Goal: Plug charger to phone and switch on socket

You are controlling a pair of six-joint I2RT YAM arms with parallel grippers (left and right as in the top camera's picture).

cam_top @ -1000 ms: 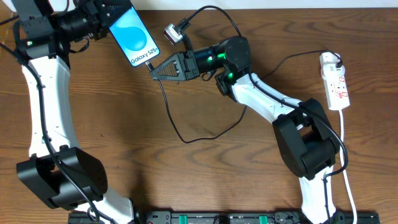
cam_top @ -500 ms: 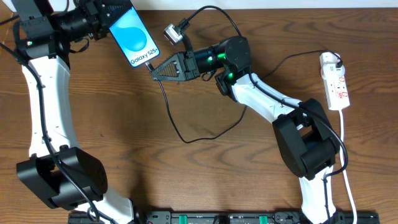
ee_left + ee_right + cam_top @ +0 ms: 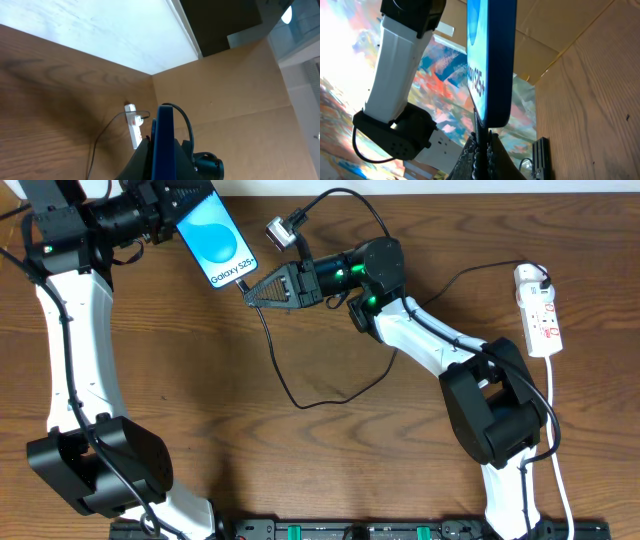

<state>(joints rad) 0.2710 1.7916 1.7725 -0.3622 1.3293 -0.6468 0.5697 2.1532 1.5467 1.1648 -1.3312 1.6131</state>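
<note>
The phone (image 3: 213,242), blue screen up, hangs tilted above the table's far left with my left gripper (image 3: 182,208) shut on its upper end. In the left wrist view the phone (image 3: 163,142) stands edge-on between the jaws of that gripper (image 3: 163,167). My right gripper (image 3: 252,292) is shut on the charger plug, whose tip (image 3: 480,131) meets the phone's lower edge (image 3: 492,115); whether it is seated I cannot tell. The black charger cable (image 3: 285,385) loops down across the table. The white socket (image 3: 540,310) lies at the far right.
The socket's white cord (image 3: 556,450) runs down the right side past the right arm's base (image 3: 495,415). The left arm's base (image 3: 100,470) sits at the lower left. The left wrist view shows the socket (image 3: 132,125) far off, beside a cardboard wall (image 3: 225,115).
</note>
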